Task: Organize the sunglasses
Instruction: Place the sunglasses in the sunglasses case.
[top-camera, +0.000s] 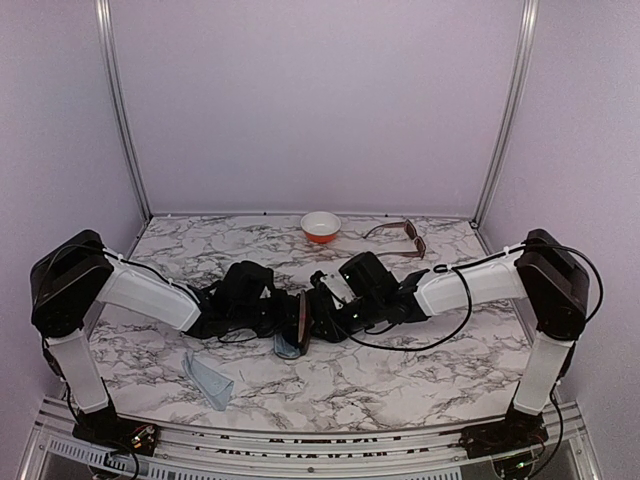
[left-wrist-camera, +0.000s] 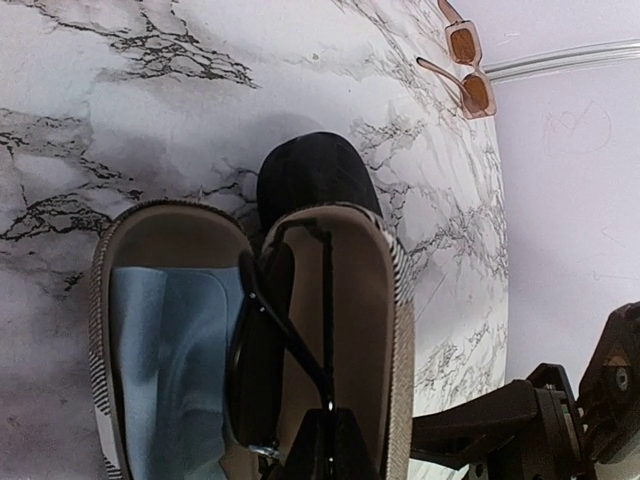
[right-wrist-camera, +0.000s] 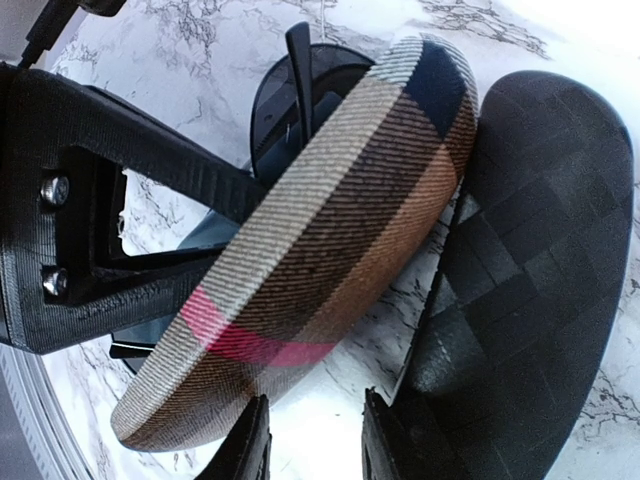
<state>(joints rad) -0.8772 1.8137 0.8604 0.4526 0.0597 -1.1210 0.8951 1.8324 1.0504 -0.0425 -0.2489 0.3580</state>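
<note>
The black sunglasses (left-wrist-camera: 275, 350), light and fragile, are being pinched at the thin frame by the left fingers (left-wrist-camera: 325, 445), inside the open case (left-wrist-camera: 385, 330); the right fingers' (right-wrist-camera: 315, 440) grip cannot be told.

black sunglasses (left-wrist-camera: 262, 350) partly cut off, left gripper (left-wrist-camera: 325, 450) mostly cropped

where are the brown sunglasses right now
The brown sunglasses lie at the table's far right in the top view, just right of the orange bowl, clear of both arms.
</note>
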